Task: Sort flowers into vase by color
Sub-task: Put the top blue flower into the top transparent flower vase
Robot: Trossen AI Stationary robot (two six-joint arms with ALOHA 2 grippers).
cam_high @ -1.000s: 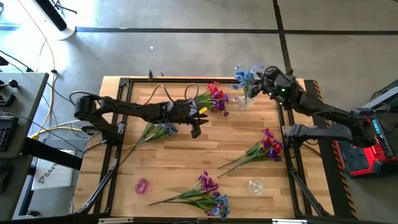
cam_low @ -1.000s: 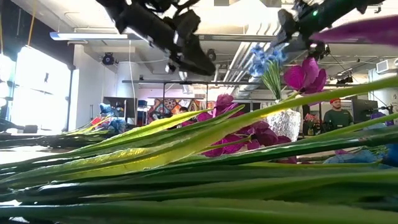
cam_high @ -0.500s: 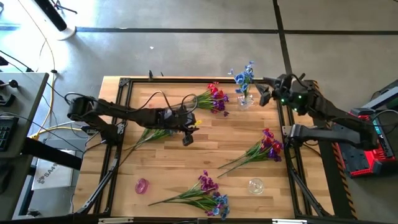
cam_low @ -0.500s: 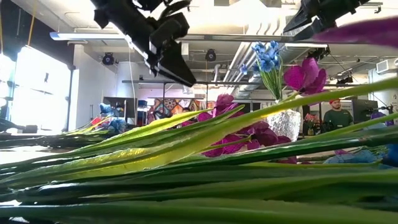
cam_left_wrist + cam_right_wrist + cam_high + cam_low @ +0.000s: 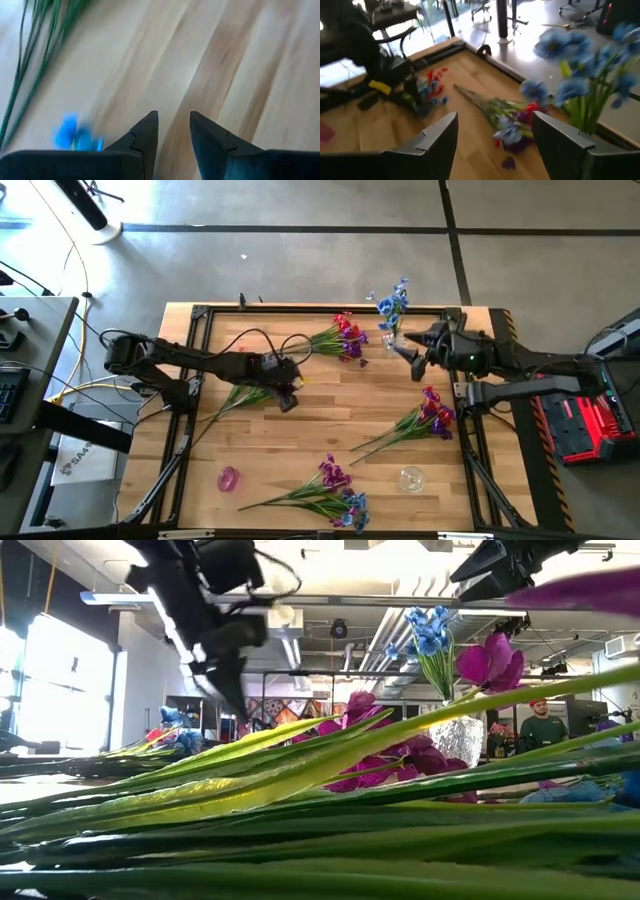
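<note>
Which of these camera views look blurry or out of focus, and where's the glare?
Low view: the green stems right at the lens are soft, and the ceiling is washed out by bright light. Left wrist view: the blue flower and stems are smeared. Right wrist view: the blue flowers in the vase are blurred. High view: evenly lit and sharp.

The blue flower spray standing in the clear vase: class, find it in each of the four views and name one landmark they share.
High view: blue flower spray at the table's far edge, beside the right claw.
Low view: right of centre, rising above the vase.
Left wrist view: not in it.
Right wrist view: at the right edge.
Shared landmark: the red spray lying nearby.
</note>
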